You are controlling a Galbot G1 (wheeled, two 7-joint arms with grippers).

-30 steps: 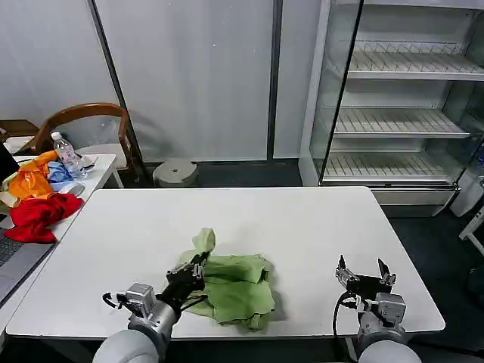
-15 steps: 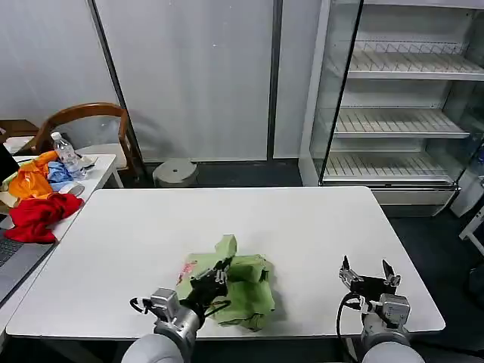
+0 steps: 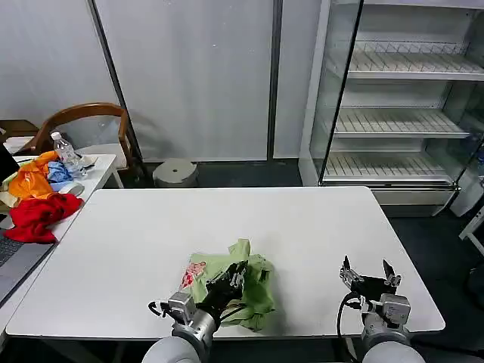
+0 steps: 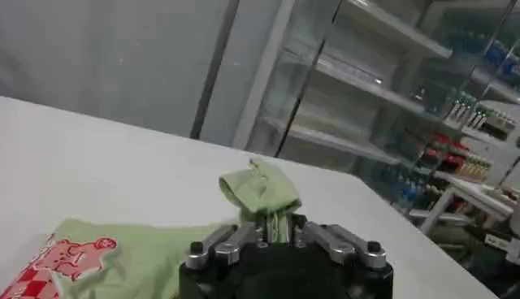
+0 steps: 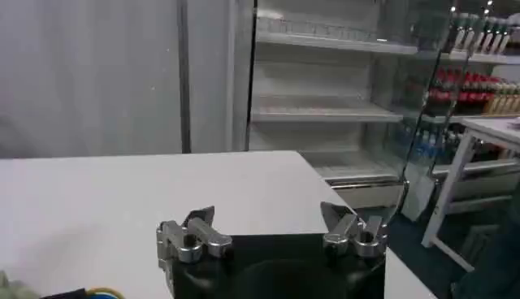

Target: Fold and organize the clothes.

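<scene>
The light green shirt lies bunched near the front edge of the white table, its red-and-white cartoon print facing up at its left side. My left gripper is shut on a fold of the shirt and holds it up over the pile; in the left wrist view the pinched green cloth rises from between the closed fingers of the left gripper, with the print lower down. My right gripper stands open over bare table at the front right, nothing between the fingers of the right gripper.
A side table at the far left carries a red cloth, orange and blue garments and a water bottle. A wooden chair stands behind it. An open chiller with wire shelves is at the back right.
My left gripper has carried the pinched fold of the shirt rightward over the pile, folding the cloth across and exposing the cartoon print. The right gripper has stayed put.
</scene>
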